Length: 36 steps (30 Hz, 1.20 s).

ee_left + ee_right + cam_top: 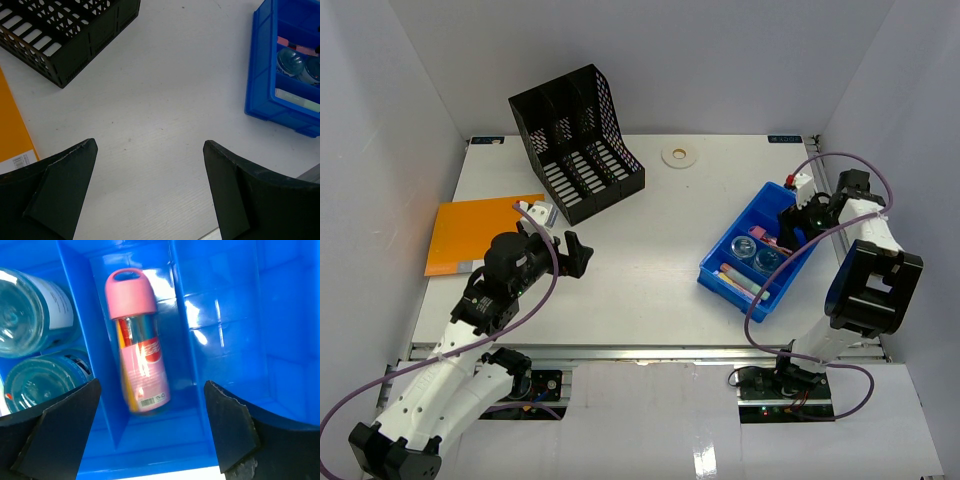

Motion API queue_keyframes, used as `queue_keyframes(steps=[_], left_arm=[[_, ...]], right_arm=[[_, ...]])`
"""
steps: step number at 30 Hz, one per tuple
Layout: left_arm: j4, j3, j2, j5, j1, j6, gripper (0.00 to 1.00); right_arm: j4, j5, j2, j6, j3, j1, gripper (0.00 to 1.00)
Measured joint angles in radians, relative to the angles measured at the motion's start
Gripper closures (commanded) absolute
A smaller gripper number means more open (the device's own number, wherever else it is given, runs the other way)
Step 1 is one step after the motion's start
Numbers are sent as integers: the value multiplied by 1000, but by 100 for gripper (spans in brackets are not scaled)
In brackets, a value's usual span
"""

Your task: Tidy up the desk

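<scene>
The desk point(660, 225) is a white tabletop between pale grey walls. On its right stands a blue bin point(720, 282) with divided compartments. A pink-capped bottle point(136, 340) lies loose in one compartment, its lower end blurred, and shows in the top view as the pink bottle point(772, 241). My right gripper point(152, 384) hangs open just above it, touching nothing; from above, the right gripper point(792, 218) is over the bin's far end. My left gripper point(150, 144) is open over bare desk; the top view puts the left gripper point(582, 252) left of centre.
Two clear bottles point(30, 315) lie in the bin beside the pink-capped one. A black mesh file organizer point(575, 140) stands at the back left, with an orange folder point(470, 235) flat to its left. A white tape roll point(677, 155) lies near the back wall.
</scene>
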Motion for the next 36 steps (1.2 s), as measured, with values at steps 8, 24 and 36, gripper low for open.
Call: queue_keyframes(steps=[8,24,36], left_arm=[[0,0,0,3,0,0,2],[11,-6,1,-11,0,1,2],[14,-14,26,-70,0,2,2]], right_arm=[[-18,-44,-19,69,128,16,10],[273,205,313,777,620,502,10],[406,517,847,1131,1066,565,9]])
